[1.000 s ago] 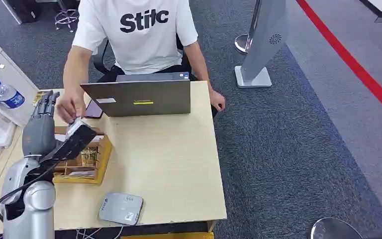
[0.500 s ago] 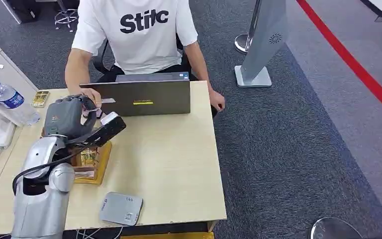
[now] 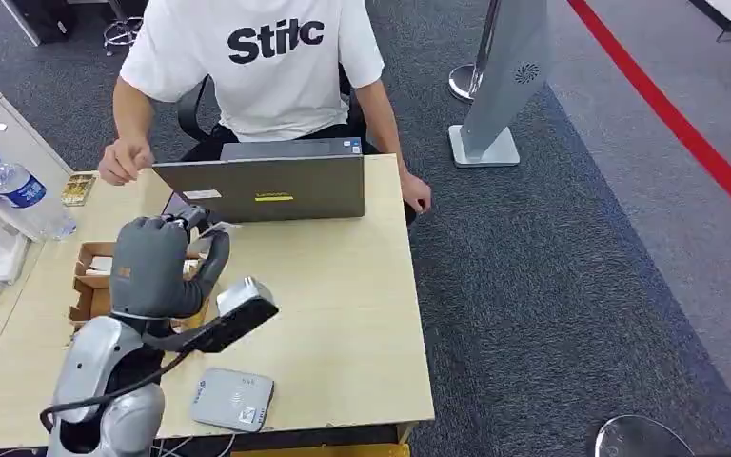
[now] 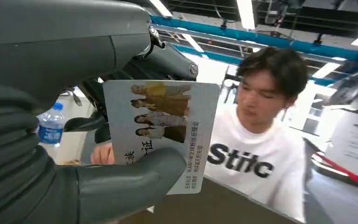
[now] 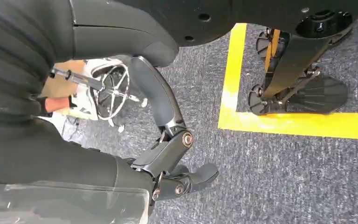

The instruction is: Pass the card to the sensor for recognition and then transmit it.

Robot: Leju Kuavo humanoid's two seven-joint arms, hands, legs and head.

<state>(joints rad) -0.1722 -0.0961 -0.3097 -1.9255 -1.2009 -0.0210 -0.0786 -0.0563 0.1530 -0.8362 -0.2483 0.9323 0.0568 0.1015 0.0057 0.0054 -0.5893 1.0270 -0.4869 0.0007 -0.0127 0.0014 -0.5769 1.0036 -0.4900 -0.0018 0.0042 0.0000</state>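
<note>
— Bottle first, at the far left: clear, blue label, standing by a white unit off the bench's left edge. What comes after it?

— Cardboard tray with compartments, on the bench's left part, and behind it a small gold item near the back edge. The left hand is raised over the tray's right side.

— Fingers on that hand?

— Clamped on the card: in the left wrist view the thick thumb presses its lower part and the darker fingers back it from behind. The card is white with a printed picture of people and lines of text (too small to read). From the head view only a pale edge of the card peeks out above the hand, just in front of the laptop.

— And the sensor?

— Grey flat pad, lying near the bench's front edge, well below the card and apart from it.

— Further right?

— A person in a white T-shirt sits behind the laptop, one fist lifted over the bench's back left, the other hand at its right edge. Beyond, a grey stand on the carpet and a red barrier belt.

— Right hand?

— The right hand hangs over grey carpet by a yellow line, fingers loosely curled, holding nothing.
</note>
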